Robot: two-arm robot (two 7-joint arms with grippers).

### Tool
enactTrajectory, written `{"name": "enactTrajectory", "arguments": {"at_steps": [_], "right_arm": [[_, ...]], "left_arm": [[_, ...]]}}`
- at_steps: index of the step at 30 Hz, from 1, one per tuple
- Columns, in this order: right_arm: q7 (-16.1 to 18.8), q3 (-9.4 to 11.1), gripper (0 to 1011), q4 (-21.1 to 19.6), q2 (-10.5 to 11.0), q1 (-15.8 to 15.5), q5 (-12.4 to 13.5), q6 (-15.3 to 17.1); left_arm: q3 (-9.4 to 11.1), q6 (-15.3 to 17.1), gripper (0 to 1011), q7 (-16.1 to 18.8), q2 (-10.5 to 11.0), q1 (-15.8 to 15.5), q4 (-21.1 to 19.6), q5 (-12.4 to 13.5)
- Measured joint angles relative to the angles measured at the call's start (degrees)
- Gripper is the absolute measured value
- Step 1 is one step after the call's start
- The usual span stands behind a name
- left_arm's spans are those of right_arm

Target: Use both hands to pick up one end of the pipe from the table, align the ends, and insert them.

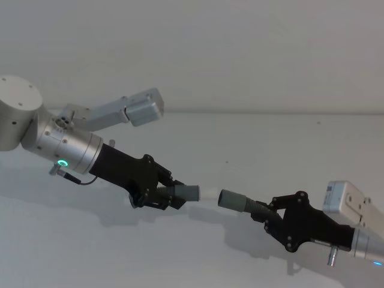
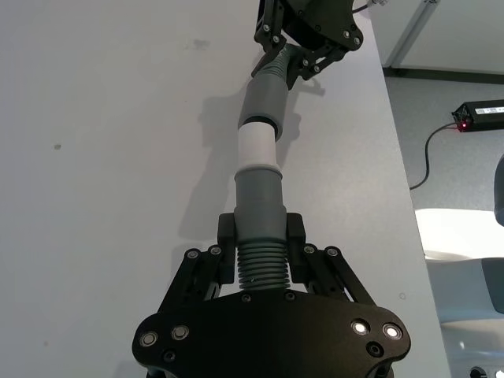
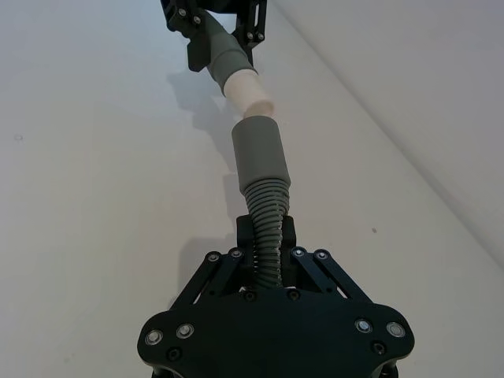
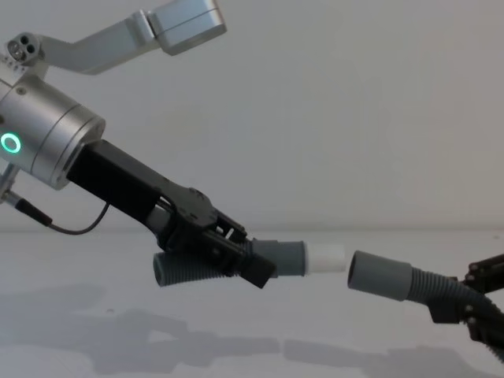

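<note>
White spigot [image 4: 327, 257] on the left gripper's [image 1: 157, 193] hose piece faces the grey cuff [image 4: 379, 275] clamped in the right gripper [image 1: 271, 215], above the desk [image 1: 198, 252] (fingers closed on ribbing); level both axes before you push

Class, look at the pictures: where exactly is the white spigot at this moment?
The white spigot sticks out of the hose piece in the left claw, near the chest view's middle, facing the grey cuff just short of it.

- left hose piece [image 1: 183, 193]: dark ribbed, grey cuff, white spigot [image 4: 327, 257] pointing right, held above table [image 1: 240, 138]
- right hose piece [image 1: 240, 201]: grey cuff [image 4: 380, 276] facing the spigot
- ends roughly coaxial, gap looks small, probably not inserted
</note>
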Motion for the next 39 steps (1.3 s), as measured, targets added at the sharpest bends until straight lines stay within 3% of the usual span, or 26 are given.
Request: {"name": "enactTrajectory", "arguments": {"at_steps": [39], "right_arm": [[-0.25, -1.72, 146, 0.38, 0.84, 1.31, 1.77, -0.95]], "left_arm": [[2.08, -2.58, 353, -1.06, -1.68, -2.06, 3.66, -1.70]]}}
